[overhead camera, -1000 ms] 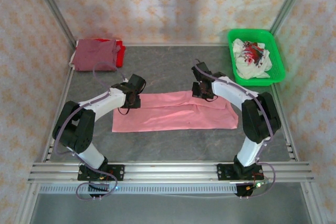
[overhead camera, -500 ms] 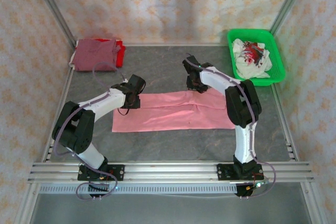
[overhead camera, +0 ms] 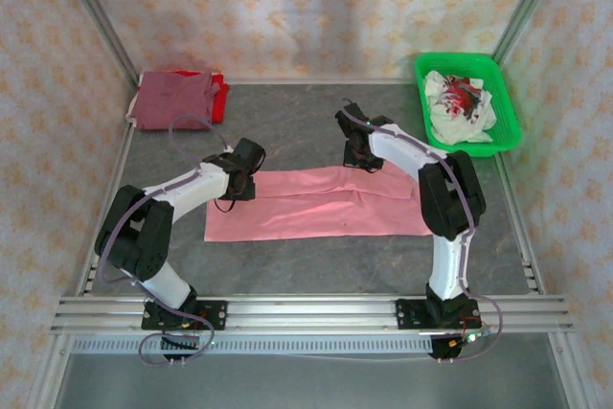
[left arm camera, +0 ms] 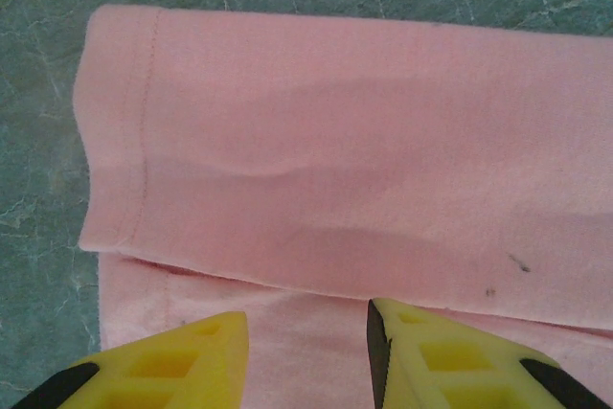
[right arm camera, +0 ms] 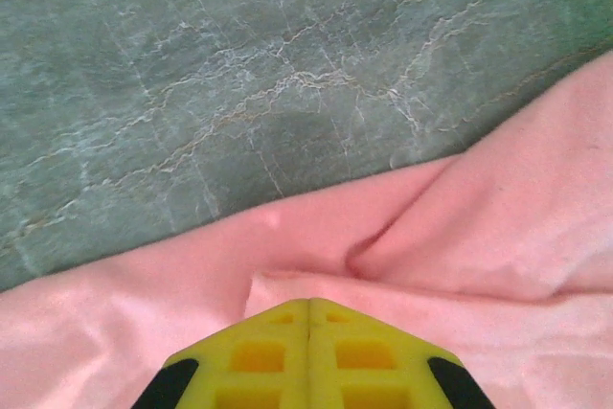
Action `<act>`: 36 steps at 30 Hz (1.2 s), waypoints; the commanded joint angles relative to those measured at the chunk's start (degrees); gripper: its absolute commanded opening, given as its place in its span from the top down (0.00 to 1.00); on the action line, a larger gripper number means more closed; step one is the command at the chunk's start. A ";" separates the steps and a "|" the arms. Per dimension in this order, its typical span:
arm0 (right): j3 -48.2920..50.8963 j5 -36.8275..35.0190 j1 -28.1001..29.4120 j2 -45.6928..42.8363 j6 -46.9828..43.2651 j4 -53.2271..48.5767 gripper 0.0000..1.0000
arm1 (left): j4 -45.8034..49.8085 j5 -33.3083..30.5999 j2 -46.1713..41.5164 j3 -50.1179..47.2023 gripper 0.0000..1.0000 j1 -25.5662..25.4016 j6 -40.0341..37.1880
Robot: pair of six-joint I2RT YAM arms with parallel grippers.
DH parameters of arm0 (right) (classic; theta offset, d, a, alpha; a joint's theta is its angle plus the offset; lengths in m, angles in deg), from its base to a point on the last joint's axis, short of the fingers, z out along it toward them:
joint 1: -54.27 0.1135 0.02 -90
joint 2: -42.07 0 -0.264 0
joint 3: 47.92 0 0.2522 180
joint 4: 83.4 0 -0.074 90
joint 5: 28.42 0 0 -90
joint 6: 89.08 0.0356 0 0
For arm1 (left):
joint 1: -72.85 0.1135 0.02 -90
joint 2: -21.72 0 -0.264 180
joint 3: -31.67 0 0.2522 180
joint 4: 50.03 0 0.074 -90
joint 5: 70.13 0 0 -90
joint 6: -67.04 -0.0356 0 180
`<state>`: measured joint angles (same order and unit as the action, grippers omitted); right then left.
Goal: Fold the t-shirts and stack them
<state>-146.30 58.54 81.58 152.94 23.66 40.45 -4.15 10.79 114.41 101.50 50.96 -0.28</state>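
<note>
Salmon-pink t-shirt (overhead camera: 316, 203) lies at table centre, folded into a long band; cross folds and stacking remain. Maroon t-shirt (overhead camera: 172, 100) and red t-shirt (overhead camera: 220, 95) sit folded at 10 o'clock, and crumpled cloth (overhead camera: 460, 107) fills the green basket (overhead camera: 508, 102) at 2 o'clock. Left gripper (left arm camera: 306, 318) hovers parted and empty over the band's 9 o'clock end. Right gripper (right arm camera: 308, 306) is pressed shut at its 1 o'clock edge; whether it pinches cloth is unclear.

Matt cloth t-shirt (left arm camera: 364, 141), stone-look table (right arm camera: 192, 64)
</note>
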 commanded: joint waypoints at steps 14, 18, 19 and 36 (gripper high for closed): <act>-5.14 -2.70 1.34 6.83 0.95 -3.80 0.63 | 0.05 -2.40 -3.20 -0.80 0.62 -0.14 0.53; -5.64 -3.63 1.34 8.02 0.88 -4.91 0.79 | -0.38 -2.53 -3.39 -1.67 0.62 -0.12 0.79; -5.52 -3.67 1.34 7.82 0.87 -4.99 0.81 | -0.39 -2.52 -3.26 -1.80 0.62 -0.16 0.87; 9.12 -7.48 5.95 -7.07 11.91 1.24 1.00 | -3.41 -2.12 -0.67 -1.92 0.62 -0.13 0.63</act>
<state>-140.42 54.89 86.19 149.80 30.65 39.73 -6.07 10.39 113.05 100.19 50.96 -0.30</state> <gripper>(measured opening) 0.045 0.377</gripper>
